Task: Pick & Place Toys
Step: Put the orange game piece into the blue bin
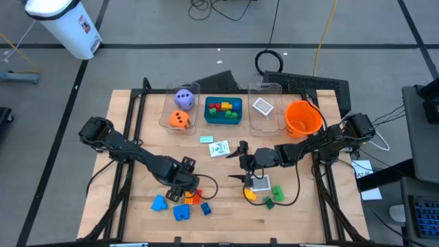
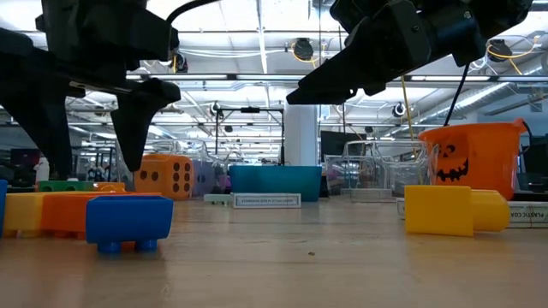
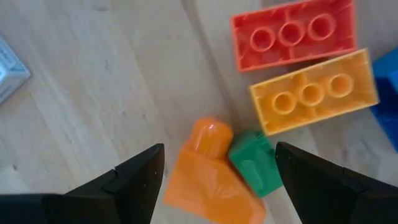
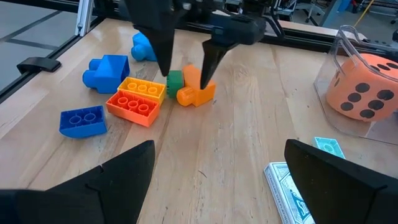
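Left gripper [image 3: 214, 171] fingers apart, straddling the smooth orange plastic piece [image 3: 208, 174] and small green block [image 3: 255, 163], gripping neither. Just beyond: studded yellow plastic brick [image 3: 314, 93], then studded red brick [image 3: 292, 34]. Right gripper [image 1: 245, 165] open, empty, hovering farther right. Far past the bricks, clear plastic bin [image 1: 169, 110] holds orange dotted die [image 1: 180, 120] and purple die [image 1: 183, 98].

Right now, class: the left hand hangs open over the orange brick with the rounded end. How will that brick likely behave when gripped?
The orange brick looks like hard moulded plastic, so probably stiff and light. Its glossy skin and rounded end may slip between the left hand's fingers. A green brick sits against it, so it will probably get nudged too.
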### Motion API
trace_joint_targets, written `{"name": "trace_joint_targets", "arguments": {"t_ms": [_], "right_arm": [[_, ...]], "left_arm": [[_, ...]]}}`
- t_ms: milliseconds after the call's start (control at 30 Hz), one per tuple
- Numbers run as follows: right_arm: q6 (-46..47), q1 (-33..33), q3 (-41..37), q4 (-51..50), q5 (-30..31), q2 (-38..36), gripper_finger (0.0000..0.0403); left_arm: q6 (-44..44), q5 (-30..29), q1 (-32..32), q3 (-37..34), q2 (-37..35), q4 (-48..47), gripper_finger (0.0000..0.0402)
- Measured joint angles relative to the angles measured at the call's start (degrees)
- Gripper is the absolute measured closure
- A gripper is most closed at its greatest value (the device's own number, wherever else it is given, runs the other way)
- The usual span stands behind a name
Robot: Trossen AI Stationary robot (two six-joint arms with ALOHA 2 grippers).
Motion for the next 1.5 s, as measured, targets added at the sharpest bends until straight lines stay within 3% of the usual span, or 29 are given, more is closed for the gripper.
{"name": "trace_joint_targets", "arguments": {"t_ms": [333, 833, 1100, 1500], "right_arm": [[0.0, 0.0, 0.0, 0.0, 0.0, 0.0, 0.0055], [0.0, 0.0, 0.0, -0.1, 0.0, 0.0, 0.0055], [0.0, 0.0, 0.0, -0.2, 0.0, 0.0, 0.0055], [0.0, 0.0, 0.0, -0.8, 0.0, 0.0, 0.0055]], "left_arm": [[0.7, -7.7, 0.2, 0.0, 0.0, -2.7, 0.0094], [0.0, -5.3, -1.3, 0.0, 0.0, -0.1, 0.0094], [0.1, -9.5, -2.0, 0.0, 0.0, -0.6, 0.0094], [0.5, -8.0, -2.0, 0.3, 2.9, -0.1, 0.0094]]}}
